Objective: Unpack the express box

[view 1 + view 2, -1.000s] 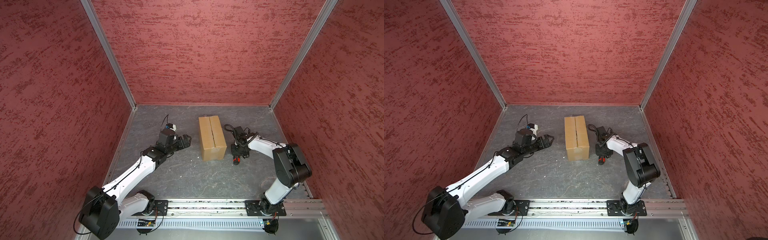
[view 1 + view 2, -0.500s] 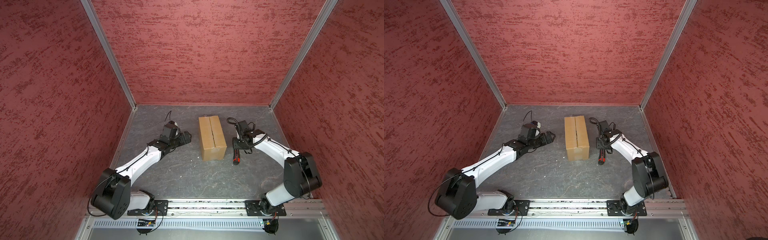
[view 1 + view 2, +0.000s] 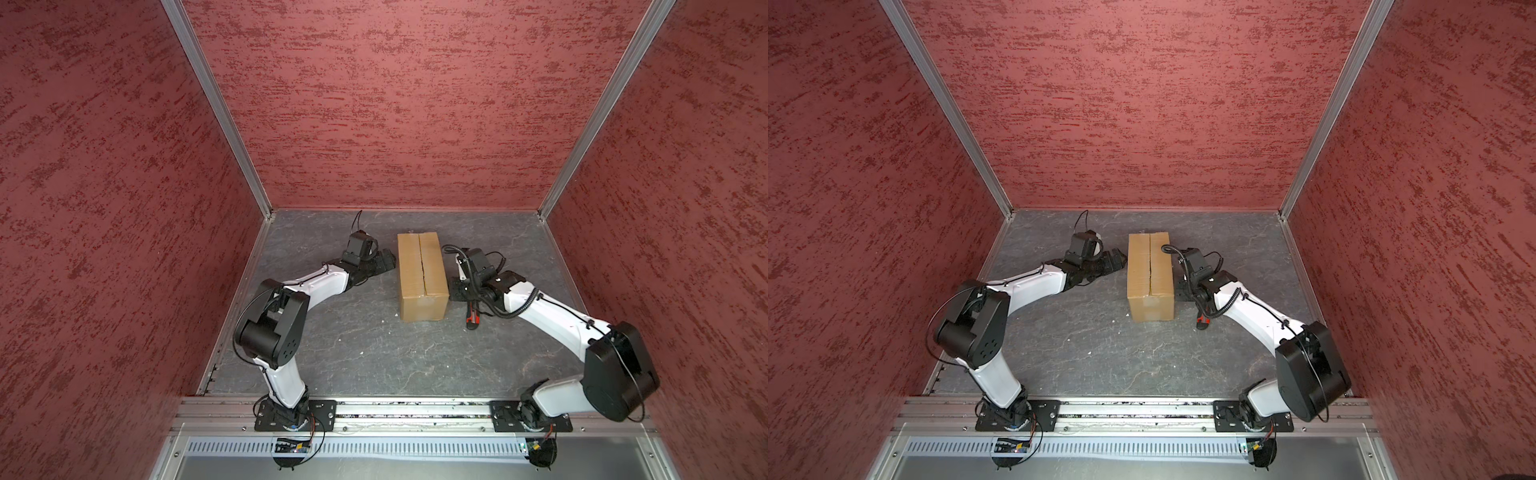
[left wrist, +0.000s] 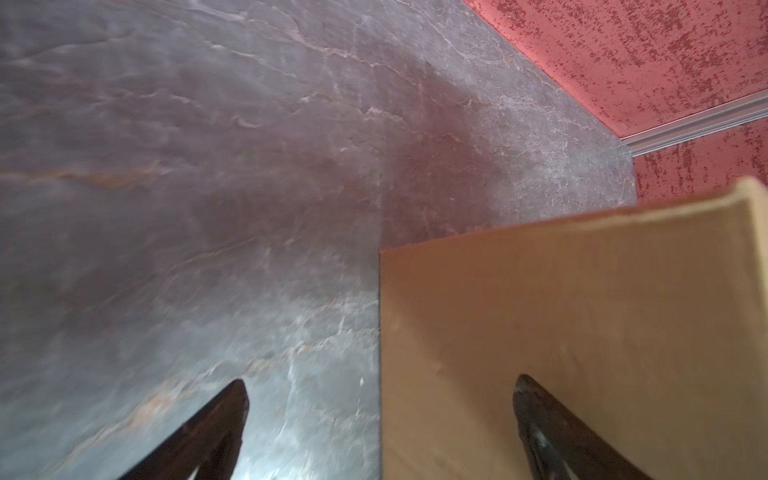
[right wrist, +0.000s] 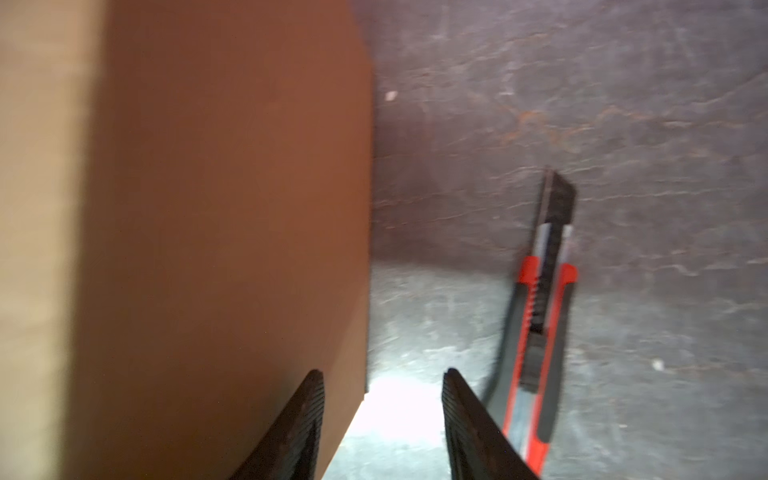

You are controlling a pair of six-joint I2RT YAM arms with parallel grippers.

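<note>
desk point(image 3: 365, 357): grey stone-look slab, pale veins all over, metal rail point(image 3: 415, 409) along front edge. only two real items on it. express box point(image 3: 422, 276) sits flat, roughly mid-desk toward back, long side running front to back, flaps down, seam on top. red-and-black utility knife point(image 3: 473, 316) lies flat on slab just right of box, near its front corner; right wrist view shows bare desk between them, so not touching. few tiny white specks point(image 5: 390, 95) scattered on slab near box.

The express box point(image 3: 1150, 270) sits between the left gripper point(image 3: 1118, 261) and right gripper point(image 3: 1182, 290).
</note>
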